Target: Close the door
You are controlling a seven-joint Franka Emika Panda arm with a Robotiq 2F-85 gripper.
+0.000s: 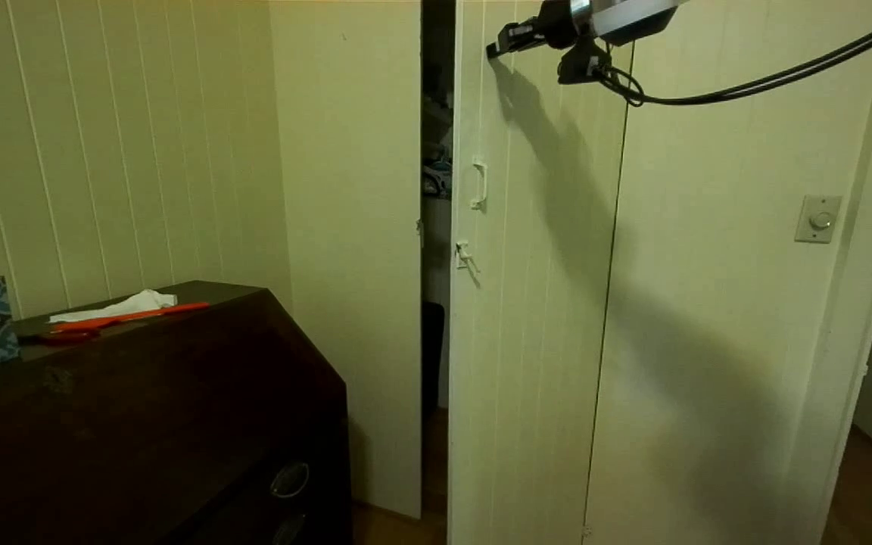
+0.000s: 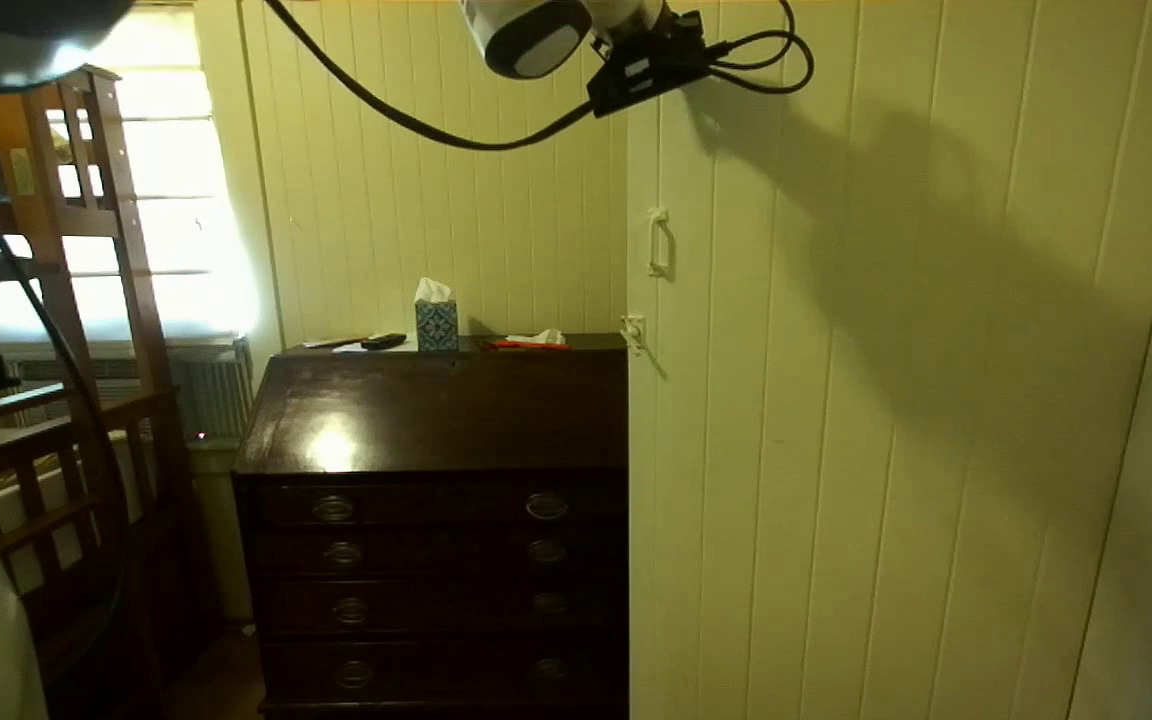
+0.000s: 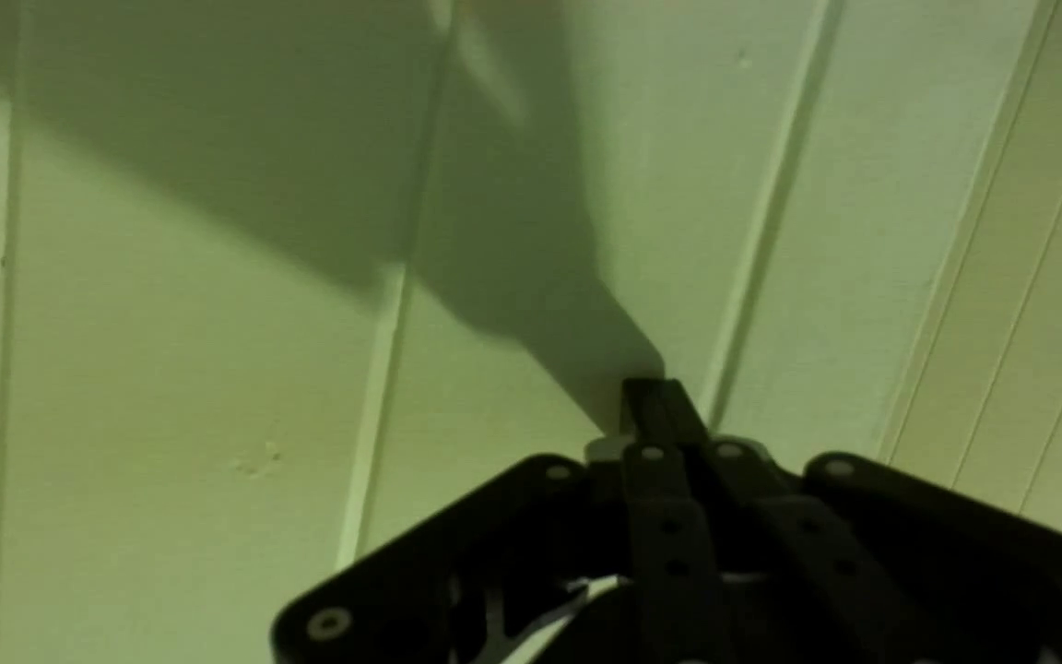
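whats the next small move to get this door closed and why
Probably a gentle push on the door with the shut gripper: its fingertips are at the door's face, above the handle, and a dark gap shows beside the door's handle edge.

My remote arm: white-cased, with silver band, black-rimmed joint cap, black cables. My pincer: black, angular, with 2 slim fingers, round, pale screws.
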